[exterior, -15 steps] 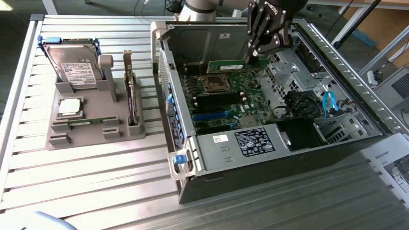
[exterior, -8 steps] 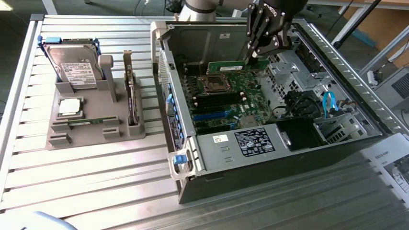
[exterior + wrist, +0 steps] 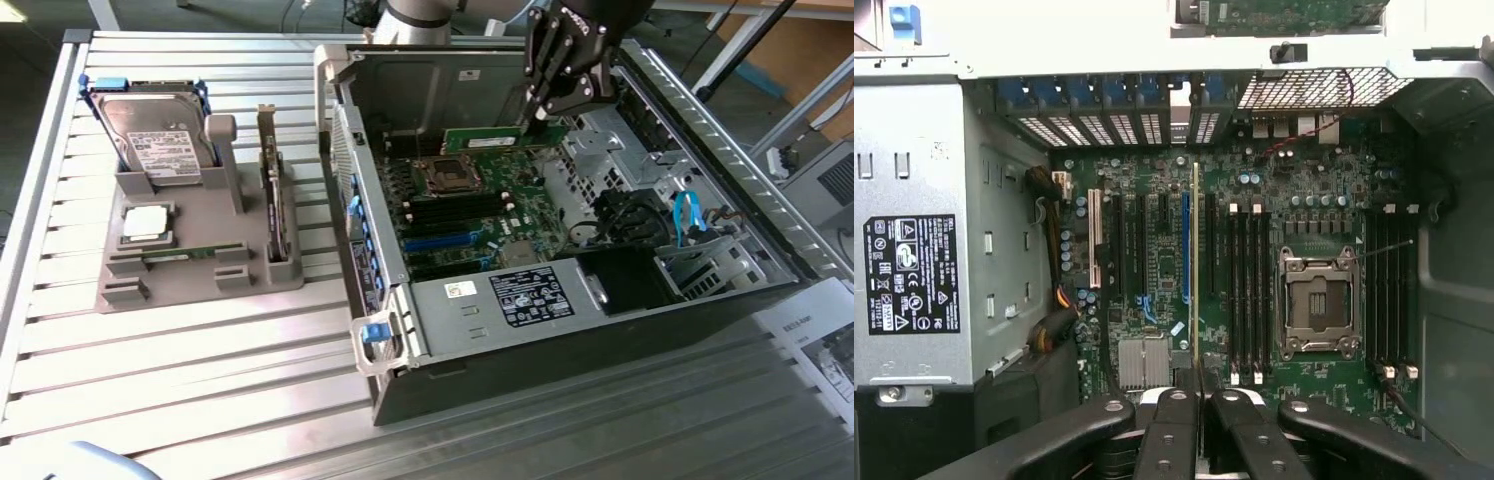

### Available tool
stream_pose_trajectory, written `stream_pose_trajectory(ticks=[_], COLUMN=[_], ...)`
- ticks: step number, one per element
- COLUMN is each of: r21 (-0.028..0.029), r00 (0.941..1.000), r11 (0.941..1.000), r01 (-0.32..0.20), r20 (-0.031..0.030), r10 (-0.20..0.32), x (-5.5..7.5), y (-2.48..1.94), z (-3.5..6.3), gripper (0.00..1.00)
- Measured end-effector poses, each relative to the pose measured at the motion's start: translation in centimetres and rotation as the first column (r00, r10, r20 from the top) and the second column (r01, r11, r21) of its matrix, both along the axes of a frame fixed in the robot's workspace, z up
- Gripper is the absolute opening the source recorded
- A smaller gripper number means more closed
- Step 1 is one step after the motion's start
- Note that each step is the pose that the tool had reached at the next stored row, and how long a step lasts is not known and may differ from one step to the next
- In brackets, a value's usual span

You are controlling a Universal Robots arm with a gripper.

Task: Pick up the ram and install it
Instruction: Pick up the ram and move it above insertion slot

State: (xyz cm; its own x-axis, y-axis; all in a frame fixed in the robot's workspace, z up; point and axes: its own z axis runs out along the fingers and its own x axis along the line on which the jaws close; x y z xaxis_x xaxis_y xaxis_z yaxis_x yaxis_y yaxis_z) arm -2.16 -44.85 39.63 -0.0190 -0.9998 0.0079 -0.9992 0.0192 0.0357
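Closest to us in the wrist view, the black linkage-fingered gripper [image 3: 1199, 405] has its jaws drawn nearly together on the ram [image 3: 1195, 260], a thin, narrow green circuit-board stick, pinching it by its flat faces. We see the stick edge-on as a pale line. Its long axis runs straight away from the fingers, parallel to the long black memory slots [image 3: 1249, 290] and the blue slot [image 3: 1185, 245] on the green motherboard [image 3: 1154, 300]. The line falls just beside the blue slot, apart from the square silver-framed CPU socket [image 3: 1319, 315].

In the exterior view the stick lies roughly level, stretching from the gripper toward that view's left, near the far wall of the open grey computer case [image 3: 400, 90]. It seems to hang above the board rather than sit in a slot, though we cannot be sure. Beside the case, a grey plastic holder [image 3: 120, 270] carries a silver hard drive [image 3: 158, 140].
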Motion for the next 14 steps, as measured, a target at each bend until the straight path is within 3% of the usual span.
stream_pose_trajectory(ticks=[6, 14], r21=[-0.0001, 0.0], r00=[1.0, 1.0], r11=[1.0, 1.0], r01=[0.0, 0.0], r20=[0.0, 0.0], r10=[0.0, 0.0], x=[0.1, 0.17], y=[0.08, 0.81], z=[-0.01, -0.09], gripper=[0.12, 0.12])
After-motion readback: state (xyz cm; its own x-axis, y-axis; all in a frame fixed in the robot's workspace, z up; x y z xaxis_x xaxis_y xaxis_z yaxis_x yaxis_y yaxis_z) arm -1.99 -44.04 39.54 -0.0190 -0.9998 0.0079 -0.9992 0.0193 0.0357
